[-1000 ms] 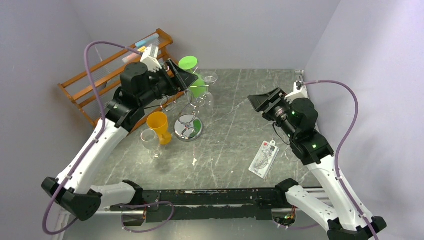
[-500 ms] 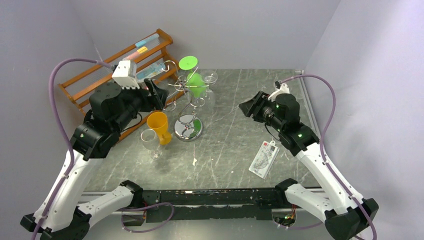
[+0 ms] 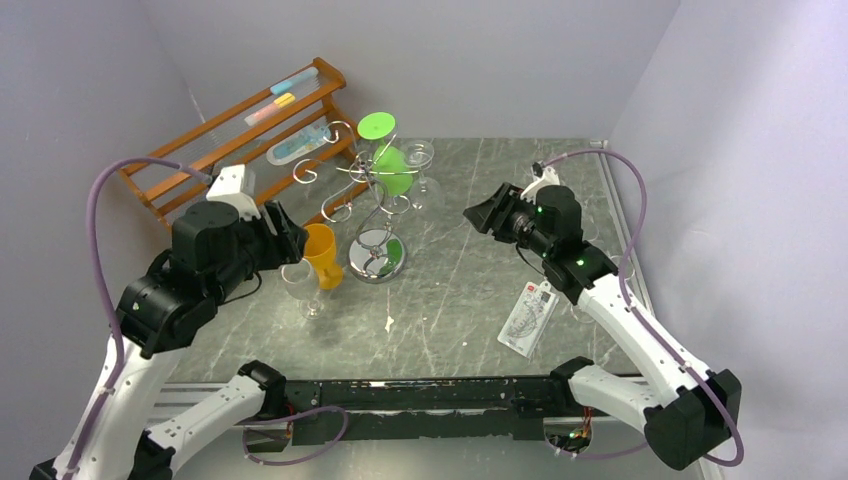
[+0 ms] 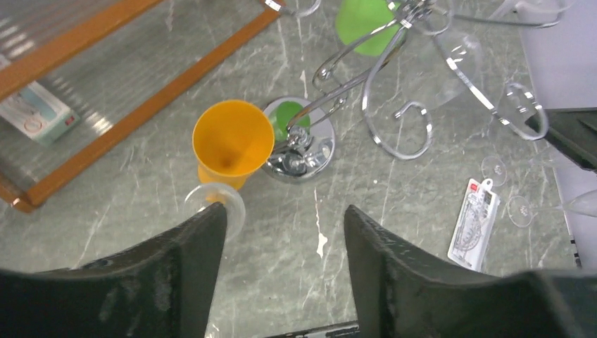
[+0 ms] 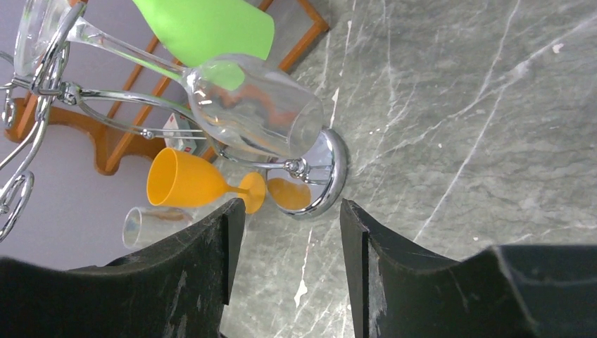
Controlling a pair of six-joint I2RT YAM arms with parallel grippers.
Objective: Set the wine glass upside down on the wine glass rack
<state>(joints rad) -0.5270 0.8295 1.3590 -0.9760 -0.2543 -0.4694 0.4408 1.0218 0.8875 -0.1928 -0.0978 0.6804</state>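
Observation:
The chrome wine glass rack (image 3: 377,255) stands at the table's centre left; its round base also shows in the left wrist view (image 4: 299,146) and the right wrist view (image 5: 331,169). A green wine glass (image 3: 393,166) hangs upside down on it, and a clear glass (image 5: 257,113) hangs beside the green one. An orange glass (image 3: 318,252) and a clear glass (image 3: 300,280) stand upright on the table left of the base. My left gripper (image 3: 287,235) is open and empty above these two (image 4: 281,218). My right gripper (image 3: 484,215) is open and empty, right of the rack (image 5: 290,211).
A slanted brown wooden shelf rack (image 3: 240,130) holding small boxes stands at the back left. A white tagged card (image 3: 527,317) lies on the table at the front right. More clear glasses (image 4: 522,113) show at the right side of the left wrist view.
My left gripper has drawn back from the rack's arms toward the near left, empty; the green glass stays hanging on the rack. My right gripper has moved left toward the rack.

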